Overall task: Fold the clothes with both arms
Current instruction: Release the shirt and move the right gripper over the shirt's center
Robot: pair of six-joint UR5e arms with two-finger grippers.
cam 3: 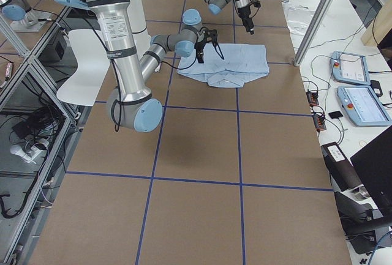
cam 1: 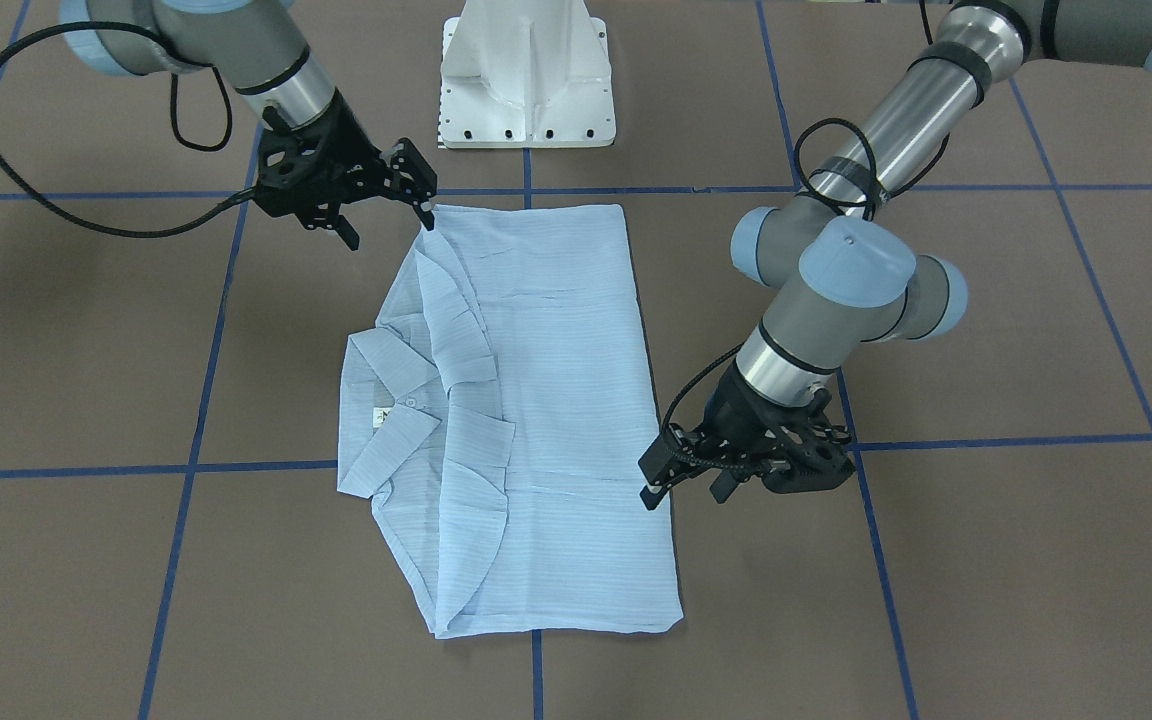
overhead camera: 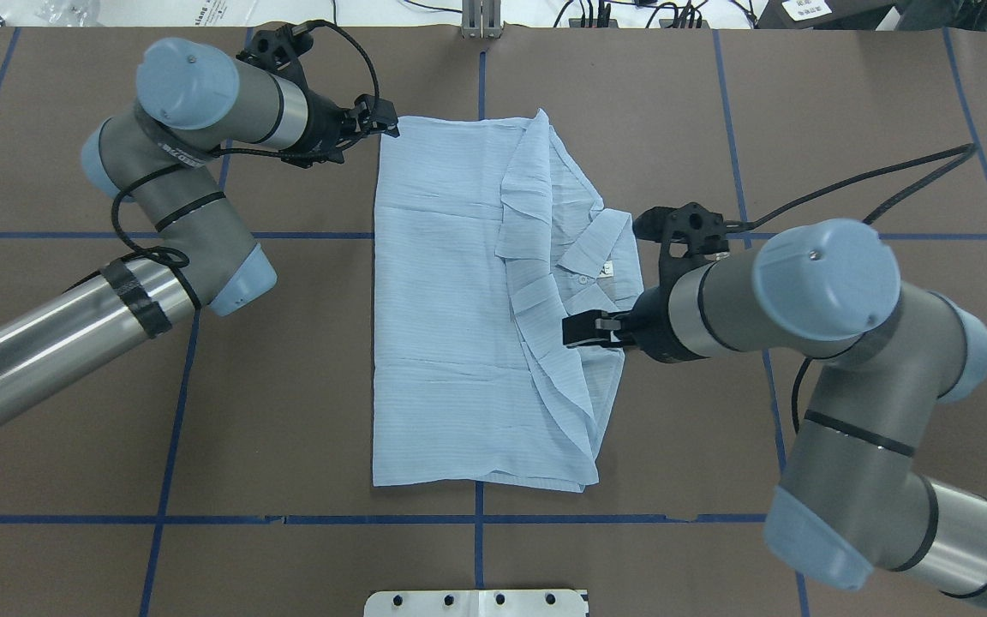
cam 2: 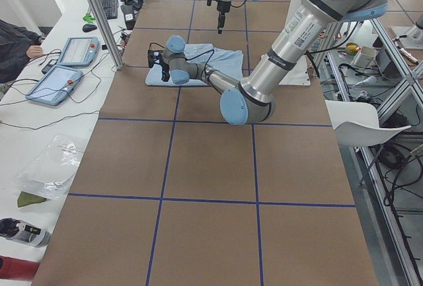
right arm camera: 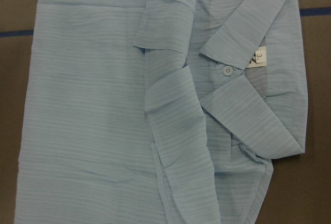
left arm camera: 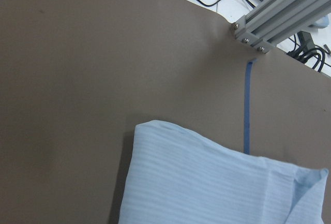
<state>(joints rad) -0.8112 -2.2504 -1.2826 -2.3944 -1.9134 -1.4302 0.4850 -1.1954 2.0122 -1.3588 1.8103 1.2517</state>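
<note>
One shirt (cam 1: 556, 400) lies flat between left pincer (cam 1: 686, 492) and right pincer (cam 1: 386, 228)

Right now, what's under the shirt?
Under the shirt only the brown table shows at its edges; a blue tape line runs in beneath it. Whatever else lies below is covered.
</note>
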